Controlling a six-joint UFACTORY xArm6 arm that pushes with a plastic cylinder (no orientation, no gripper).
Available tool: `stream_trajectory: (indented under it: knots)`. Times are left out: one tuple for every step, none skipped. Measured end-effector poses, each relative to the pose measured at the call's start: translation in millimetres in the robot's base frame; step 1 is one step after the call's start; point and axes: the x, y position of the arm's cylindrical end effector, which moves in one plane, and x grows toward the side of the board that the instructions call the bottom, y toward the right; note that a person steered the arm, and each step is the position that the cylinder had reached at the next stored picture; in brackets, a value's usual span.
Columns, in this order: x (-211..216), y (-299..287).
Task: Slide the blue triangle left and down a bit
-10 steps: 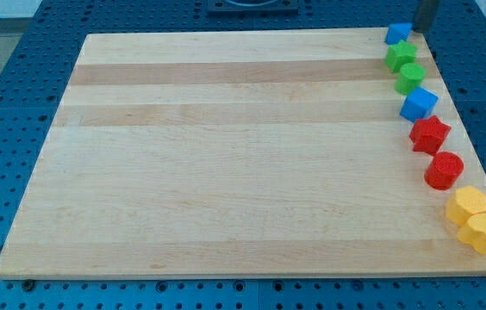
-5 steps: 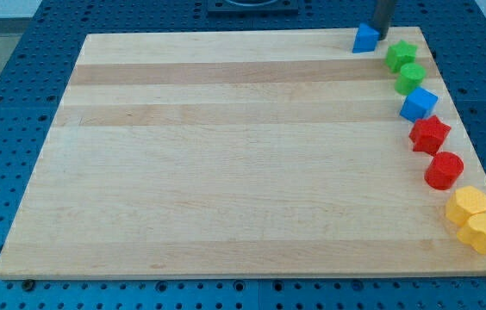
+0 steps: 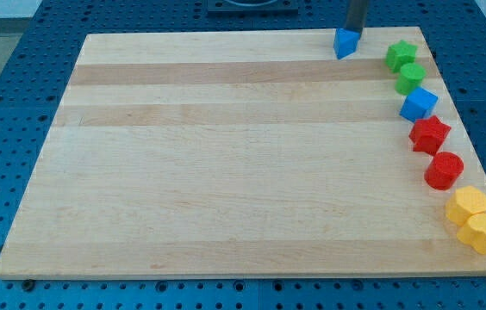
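One rod ends in my tip (image 3: 354, 34), with no hand to open or close; we press it against the blue triangle (image 3: 345, 44) from the view's top right. That triangle sits near the desk (image 3: 226, 172) top edge, left of the green star (image 3: 401, 56).

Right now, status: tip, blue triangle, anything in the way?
My tip at the blue triangle's upper right edge, apparently touching. Triangle near the board's top edge, left of the green star. Nothing to its left or below.
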Motion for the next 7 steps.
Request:
stream_trajectory:
  knots:
    - [2,-8]
    - [10,-8]
    - [25,-8]
    - [41,-11]
    - [51,-18]
    - [53,-33]
    - [53,-49]
